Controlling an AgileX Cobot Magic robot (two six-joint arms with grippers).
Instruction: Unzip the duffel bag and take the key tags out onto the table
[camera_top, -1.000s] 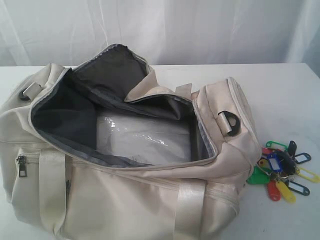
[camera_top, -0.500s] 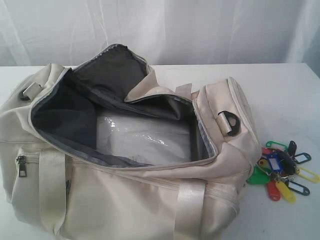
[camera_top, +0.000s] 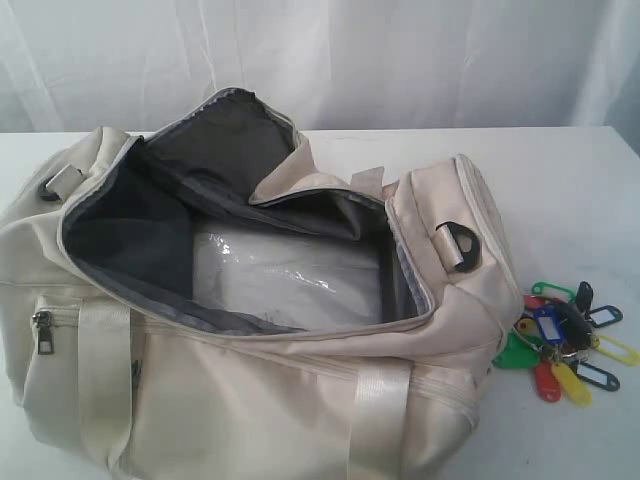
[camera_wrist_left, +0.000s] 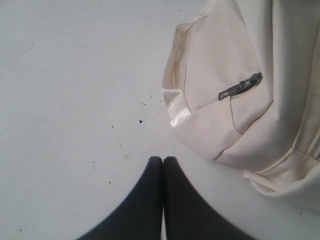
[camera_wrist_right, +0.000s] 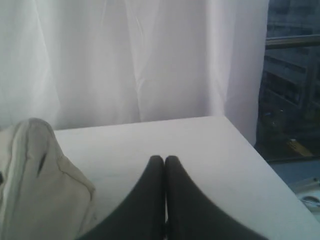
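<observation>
- Bag (camera_top: 250, 400): matt cream cloth; dark grey cloth lining (camera_top: 120, 230); shiny webbing straps (camera_top: 375, 410).
- Tags (camera_top: 565, 335): glossy coloured plastic.
- Table (camera_top: 560, 180): smooth, matt white.
- Zip pull (camera_wrist_left: 241, 85): dull grey metal.

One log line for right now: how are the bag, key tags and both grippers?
duffel bag: unzipped, open | key tags: on table beside bag | left gripper: shut, empty | right gripper: shut, empty

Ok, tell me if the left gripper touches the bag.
Apart. The left wrist view shows a strip of bare table between the shut left gripper and the bag.
</observation>
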